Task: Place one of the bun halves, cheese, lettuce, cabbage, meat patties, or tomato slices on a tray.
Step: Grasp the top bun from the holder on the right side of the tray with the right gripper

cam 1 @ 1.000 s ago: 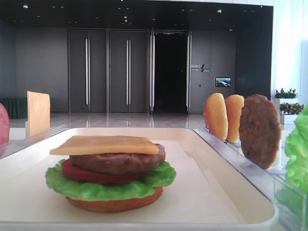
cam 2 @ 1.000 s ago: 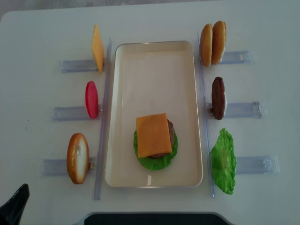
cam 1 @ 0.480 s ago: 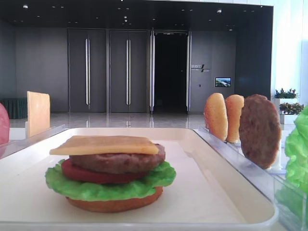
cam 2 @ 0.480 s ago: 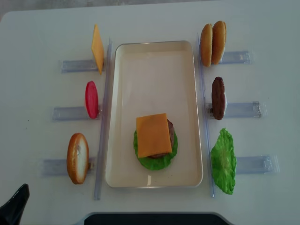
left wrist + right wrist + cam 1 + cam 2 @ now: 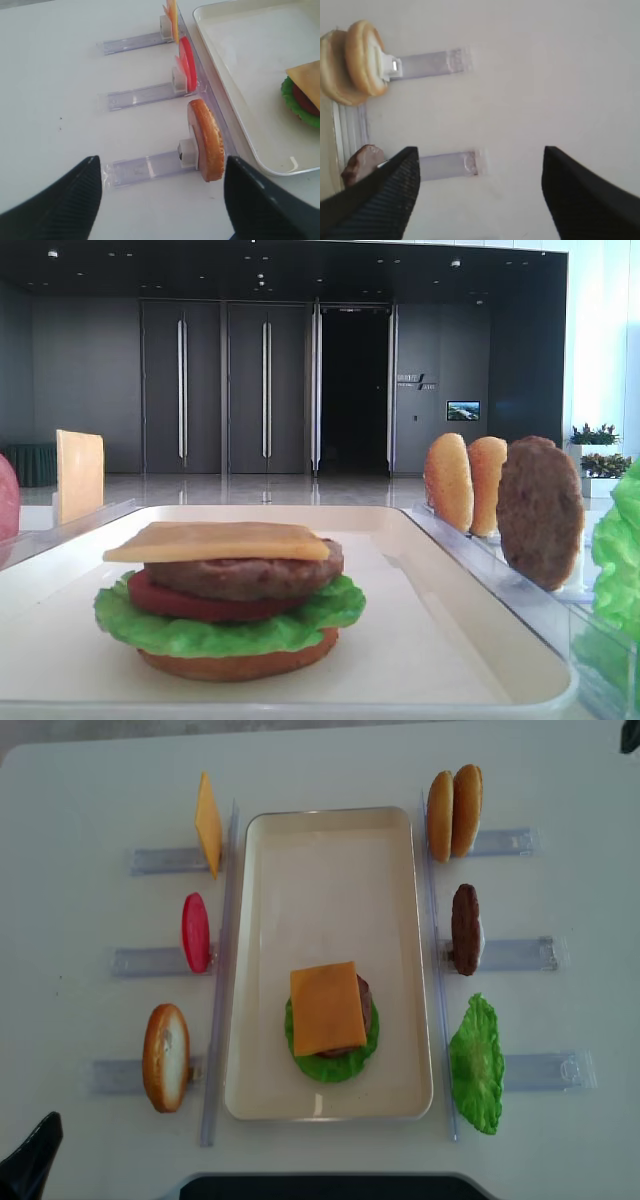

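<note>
On the cream tray [image 5: 330, 860] stands a stack with a cheese slice [image 5: 325, 1008] on top, over a meat patty [image 5: 245, 575], tomato slice [image 5: 165, 597], lettuce [image 5: 230, 628] and flat bottom bun [image 5: 240, 665]. My left gripper [image 5: 161, 167] is open and empty, low at the front left, near a bun half [image 5: 206, 140] upright in its rack and not touching it. My right gripper [image 5: 480, 152] is open and empty over bare table at the far right, past two upright bun halves [image 5: 355, 60] and a patty [image 5: 360, 162].
Clear racks flank the tray. The left ones hold a cheese slice [image 5: 208, 825], a tomato slice [image 5: 196, 932] and a bun half [image 5: 166, 1057]. On the right are two bun halves [image 5: 455, 812], a patty [image 5: 465, 928] and a lettuce leaf [image 5: 477, 1063].
A dark tip of the right gripper has come into the top right corner of the overhead view. Nothing on the table has moved.
</note>
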Available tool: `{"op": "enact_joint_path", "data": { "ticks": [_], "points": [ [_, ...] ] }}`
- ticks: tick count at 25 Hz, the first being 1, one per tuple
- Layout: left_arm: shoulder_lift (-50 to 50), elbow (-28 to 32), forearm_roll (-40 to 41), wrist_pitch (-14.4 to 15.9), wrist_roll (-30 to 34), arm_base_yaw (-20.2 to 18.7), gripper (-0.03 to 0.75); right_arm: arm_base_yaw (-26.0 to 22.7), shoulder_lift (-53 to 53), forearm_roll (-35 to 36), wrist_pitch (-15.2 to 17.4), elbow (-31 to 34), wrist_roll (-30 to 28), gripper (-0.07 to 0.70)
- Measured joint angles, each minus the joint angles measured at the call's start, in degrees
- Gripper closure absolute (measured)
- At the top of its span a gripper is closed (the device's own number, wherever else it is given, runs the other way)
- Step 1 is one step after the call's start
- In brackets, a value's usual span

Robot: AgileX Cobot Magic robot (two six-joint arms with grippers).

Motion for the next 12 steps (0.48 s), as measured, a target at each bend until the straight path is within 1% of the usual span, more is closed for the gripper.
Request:
{"op": "enact_joint_path", "data": {
  "ticks": [3,6,10,12],
  "points": [
    [0.0,0.0,0.0,0.0,0.0,0.0,0.136,6.0,2.7,-1.2,0.1,-1.0,3.3,0.141],
    [0.0,0.0,0.0,0.0,0.0,0.0,0.136,11.2,6.2,-1.4,0.1,-3.6,5.5,0.141],
    [0.0,0.0,0.0,0.0,0.0,0.0,0.136,16.4,11.2,-1.7,0.1,-8.9,7.5,0.141],
    [0.0,0.0,0.0,0.0,0.0,0.0,0.136,18.1,13.6,-1.7,0.1,-12.1,8.1,0.141]
  ]
}}
